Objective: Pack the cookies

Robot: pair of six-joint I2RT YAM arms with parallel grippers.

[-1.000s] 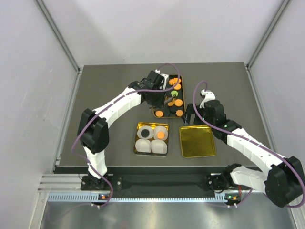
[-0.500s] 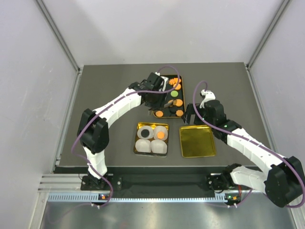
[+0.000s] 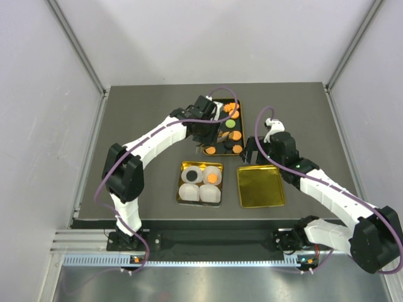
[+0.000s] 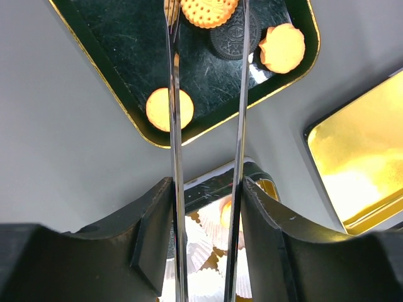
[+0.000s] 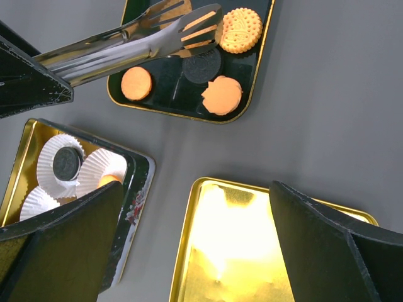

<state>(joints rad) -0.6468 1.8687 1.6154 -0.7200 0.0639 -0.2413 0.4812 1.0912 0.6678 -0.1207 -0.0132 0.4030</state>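
Cookies lie in a black tray [image 3: 238,106]: a plain orange disc [image 5: 136,83], a black sandwich one [image 5: 201,65], a scalloped orange one [image 5: 221,94] and a dotted biscuit [image 5: 239,29]. My left gripper [image 3: 204,123] is shut on metal tongs [image 5: 126,44], whose arms run between its fingers [image 4: 151,233]. The tong tips hover over the tray beside the dotted biscuit. Orange shows through their slots; I cannot tell if a cookie is held. The gold tin [image 3: 181,167] holds white liners, one with a black cookie [image 3: 191,176], one with an orange cookie [image 3: 213,178]. My right gripper [image 3: 255,148] is open and empty.
A gold lid [image 3: 260,187] lies upside down right of the tin, under my right gripper [image 5: 195,189]. The tin's dark printed rim [image 5: 135,182] sits close to the lid's left edge. The black tray's near edge [image 4: 189,133] lies just behind the tin.
The left gripper and tongs have barely moved over the black tray. The right arm has not moved.
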